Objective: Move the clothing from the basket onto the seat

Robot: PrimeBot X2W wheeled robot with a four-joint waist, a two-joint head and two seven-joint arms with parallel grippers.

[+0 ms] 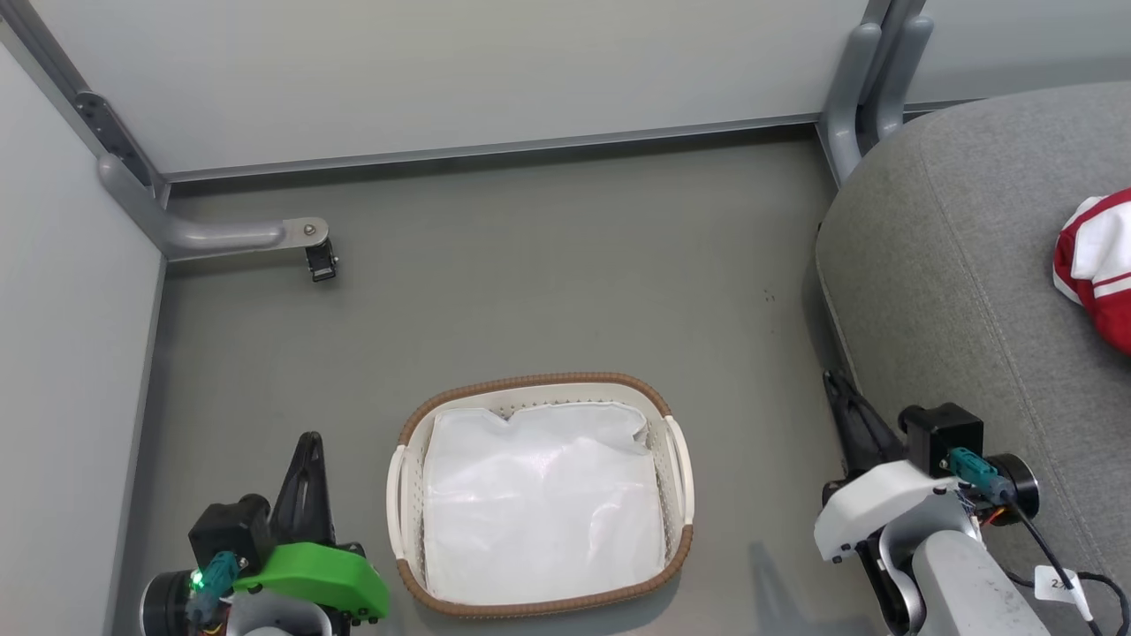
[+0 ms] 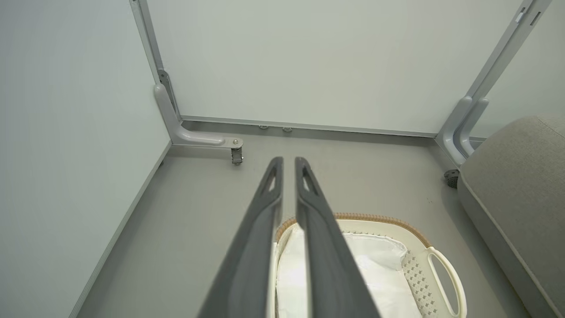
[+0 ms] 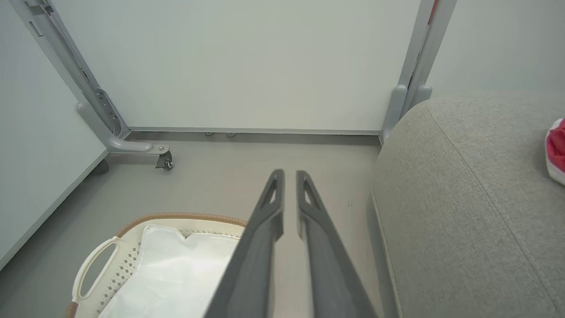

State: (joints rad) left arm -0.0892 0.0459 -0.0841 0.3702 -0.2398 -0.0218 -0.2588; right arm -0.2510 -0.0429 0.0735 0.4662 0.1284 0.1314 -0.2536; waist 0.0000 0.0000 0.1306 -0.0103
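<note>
Red, white-trimmed clothing (image 1: 1096,265) lies at the right edge on the grey seat (image 1: 954,265), the white-lined basket (image 1: 676,459) sits lower centre, and my left gripper (image 2: 289,161) and right gripper (image 3: 290,173) flank it, fingers nearly touching, holding nothing.

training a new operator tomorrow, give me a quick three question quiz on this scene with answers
1. True or false: the basket has the red clothing in it.
2. Where does the clothing lie? A) in the basket B) on the seat C) hung over the basket's handle
3. What shows inside the basket?
Key: 1 false; 2 B; 3 the white cloth lining.
</note>
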